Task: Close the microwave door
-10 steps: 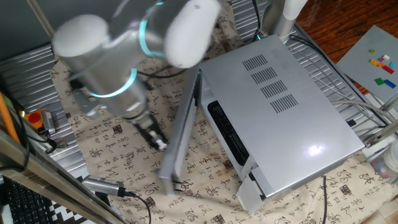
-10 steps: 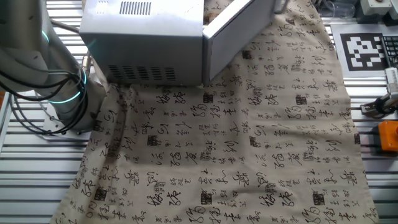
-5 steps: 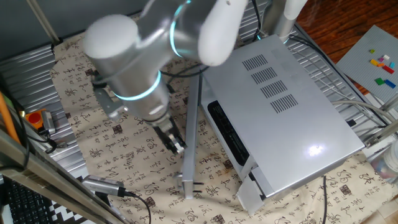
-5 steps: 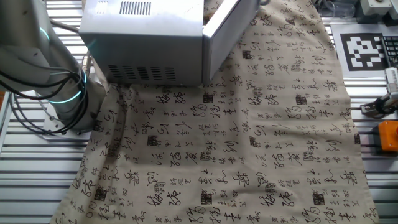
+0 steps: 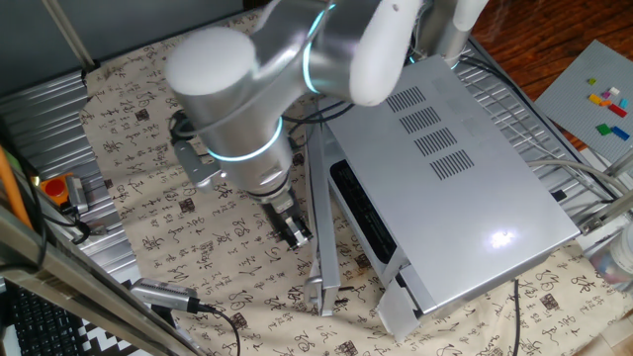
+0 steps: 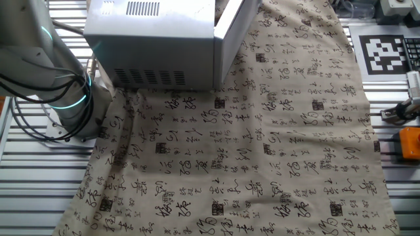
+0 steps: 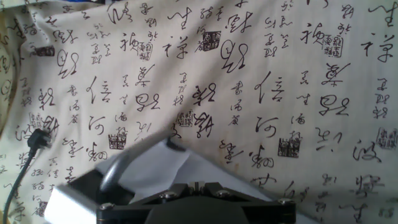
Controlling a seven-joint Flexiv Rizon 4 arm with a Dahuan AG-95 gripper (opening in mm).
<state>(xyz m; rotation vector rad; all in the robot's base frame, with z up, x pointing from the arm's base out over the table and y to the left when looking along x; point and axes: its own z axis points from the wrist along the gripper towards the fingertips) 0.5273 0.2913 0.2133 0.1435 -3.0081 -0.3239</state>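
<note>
On the cloth-covered bench (image 5: 129, 168), the pincer (image 5: 295, 229) hangs low at the arm's six o'clock, against the outer face of the microwave door (image 5: 321, 237) (its fingers are shut). The door stands ajar, nearly shut. At its three o'clock sits the microwave (image 5: 455, 188), dark cavity showing.

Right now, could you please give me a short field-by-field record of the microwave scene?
microwave: silver-grey box, vent grilles on top, on the patterned cloth
microwave door: partly open, angled away from the dark front cavity
hand: low beside the door's outer face; contact cannot be told
hand state: shut
task status: door not yet closed
</note>
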